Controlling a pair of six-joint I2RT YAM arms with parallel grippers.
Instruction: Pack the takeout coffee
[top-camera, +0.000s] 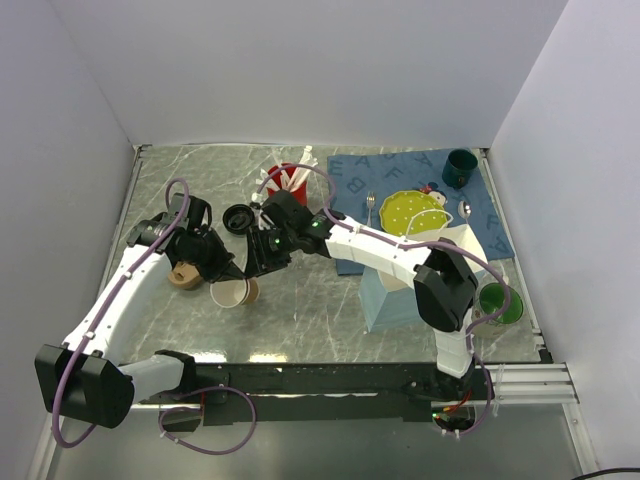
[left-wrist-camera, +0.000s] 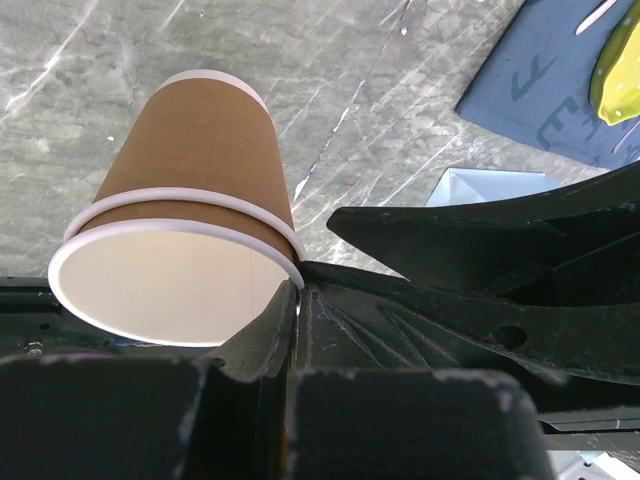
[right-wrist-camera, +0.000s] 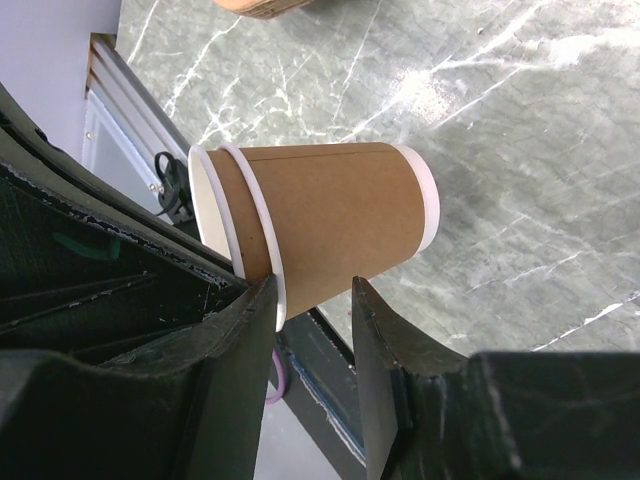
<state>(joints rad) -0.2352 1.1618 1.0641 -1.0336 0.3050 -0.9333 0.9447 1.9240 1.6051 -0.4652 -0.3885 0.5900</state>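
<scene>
Clamping the lidless cup (top-camera: 232, 293) by its rim, the left end effector (left-wrist-camera: 297, 292) needed light, steady pressure while the right end effector (right-wrist-camera: 310, 295), part open, stood close beside it.

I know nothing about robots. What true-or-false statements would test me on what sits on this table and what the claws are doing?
1. The lidless brown paper cup stands upright on the table. False: it is held up off the table.
2. The left gripper is shut on that cup's rim. True.
3. A black lid covers that cup. False: its mouth is open and its white inside shows.
4. The tall red cup holds white utensils. True.
5. The round yellow plate lies on bare marble. False: it lies on the blue lettered mat.
</scene>
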